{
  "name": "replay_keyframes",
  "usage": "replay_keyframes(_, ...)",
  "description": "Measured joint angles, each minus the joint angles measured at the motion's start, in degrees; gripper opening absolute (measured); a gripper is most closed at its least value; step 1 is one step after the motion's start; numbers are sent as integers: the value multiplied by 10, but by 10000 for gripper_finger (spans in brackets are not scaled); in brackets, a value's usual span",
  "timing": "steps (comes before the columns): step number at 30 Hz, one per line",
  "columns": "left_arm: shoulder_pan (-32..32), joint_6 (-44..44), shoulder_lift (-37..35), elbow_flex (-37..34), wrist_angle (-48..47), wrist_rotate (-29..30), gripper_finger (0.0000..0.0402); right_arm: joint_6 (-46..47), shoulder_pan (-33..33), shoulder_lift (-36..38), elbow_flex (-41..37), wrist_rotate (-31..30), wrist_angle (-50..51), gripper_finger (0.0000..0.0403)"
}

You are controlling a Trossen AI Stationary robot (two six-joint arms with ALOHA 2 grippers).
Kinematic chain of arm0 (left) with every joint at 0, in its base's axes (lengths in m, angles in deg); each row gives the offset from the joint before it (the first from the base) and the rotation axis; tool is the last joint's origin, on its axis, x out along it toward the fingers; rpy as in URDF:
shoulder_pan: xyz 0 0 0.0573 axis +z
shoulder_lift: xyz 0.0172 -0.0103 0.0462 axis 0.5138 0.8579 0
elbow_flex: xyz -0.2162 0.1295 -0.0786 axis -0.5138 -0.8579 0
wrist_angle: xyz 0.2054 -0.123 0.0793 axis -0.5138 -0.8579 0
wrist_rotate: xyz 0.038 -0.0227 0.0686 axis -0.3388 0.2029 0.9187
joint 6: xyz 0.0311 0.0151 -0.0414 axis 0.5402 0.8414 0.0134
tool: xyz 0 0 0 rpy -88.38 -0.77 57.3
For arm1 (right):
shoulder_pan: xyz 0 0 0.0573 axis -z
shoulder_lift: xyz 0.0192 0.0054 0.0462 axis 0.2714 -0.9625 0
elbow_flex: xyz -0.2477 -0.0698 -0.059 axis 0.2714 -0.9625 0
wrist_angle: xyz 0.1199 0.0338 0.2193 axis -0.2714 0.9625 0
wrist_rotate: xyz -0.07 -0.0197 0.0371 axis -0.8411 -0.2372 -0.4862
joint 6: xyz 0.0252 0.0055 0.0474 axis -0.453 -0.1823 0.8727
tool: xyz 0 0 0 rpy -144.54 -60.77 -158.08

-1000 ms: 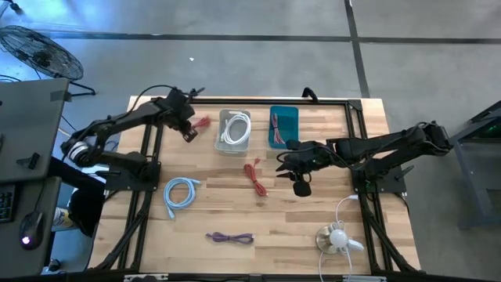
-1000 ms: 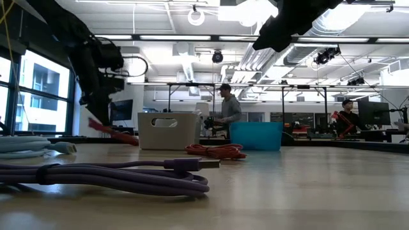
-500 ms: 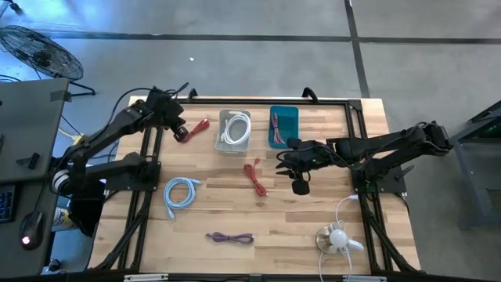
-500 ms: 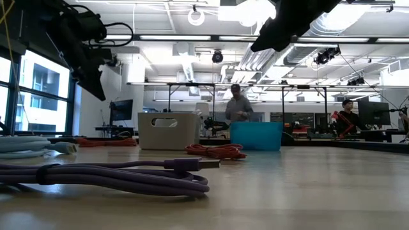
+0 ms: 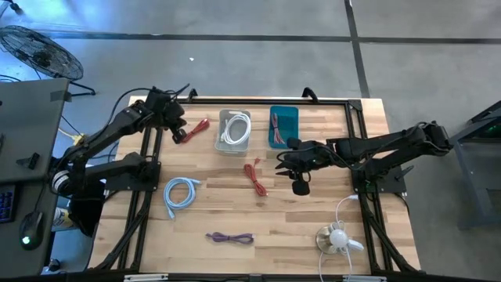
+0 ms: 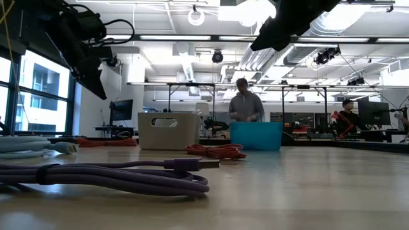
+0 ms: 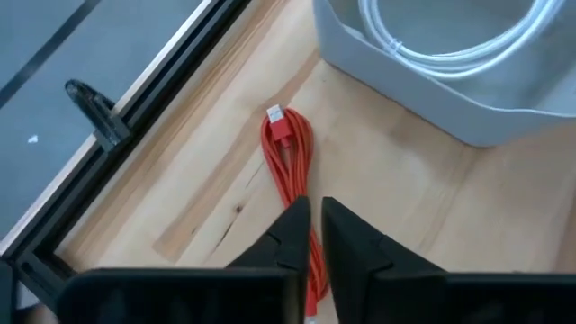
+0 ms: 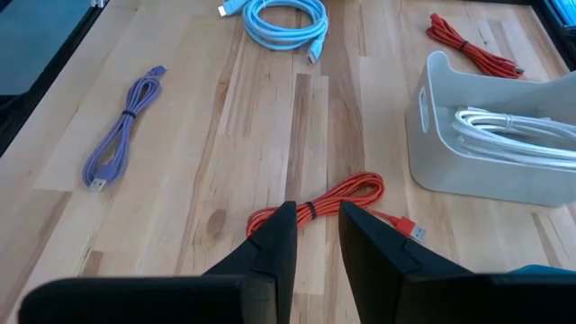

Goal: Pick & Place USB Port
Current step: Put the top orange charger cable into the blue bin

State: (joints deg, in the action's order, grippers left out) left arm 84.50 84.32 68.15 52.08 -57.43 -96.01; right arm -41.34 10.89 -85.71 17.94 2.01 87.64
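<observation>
Both arms are showing dark, nearly black segments, and black cables are looping along the left arm point(image 5: 117, 135). The left gripper point(image 7: 310, 236) and the right gripper point(image 8: 310, 236) are each ending in two black, wedge-shaped fingers with flat inner faces.

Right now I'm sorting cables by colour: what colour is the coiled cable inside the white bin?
White cable, clearest in the right wrist view, lying in the white bin.
</observation>
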Motion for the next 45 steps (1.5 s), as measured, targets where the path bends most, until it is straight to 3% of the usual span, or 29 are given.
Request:
replay_keyframes(11,0,-8,7,0,-1,22,196,0,0,0,0,0,7,78)
replay_keyframes(17,-1,-27,62,0,-23,19,264,0,0,0,0,1,14,78)
replay_keyframes(30,-1,-41,236,0,8,10,264,0,0,0,0,0,14,78)
replay_keyframes(39,-1,-41,278,0,35,12,264,0,0,0,0,0,17,78)
replay_keyframes(45,-1,-41,299,0,40,42,263,0,0,0,0,-1,17,78)
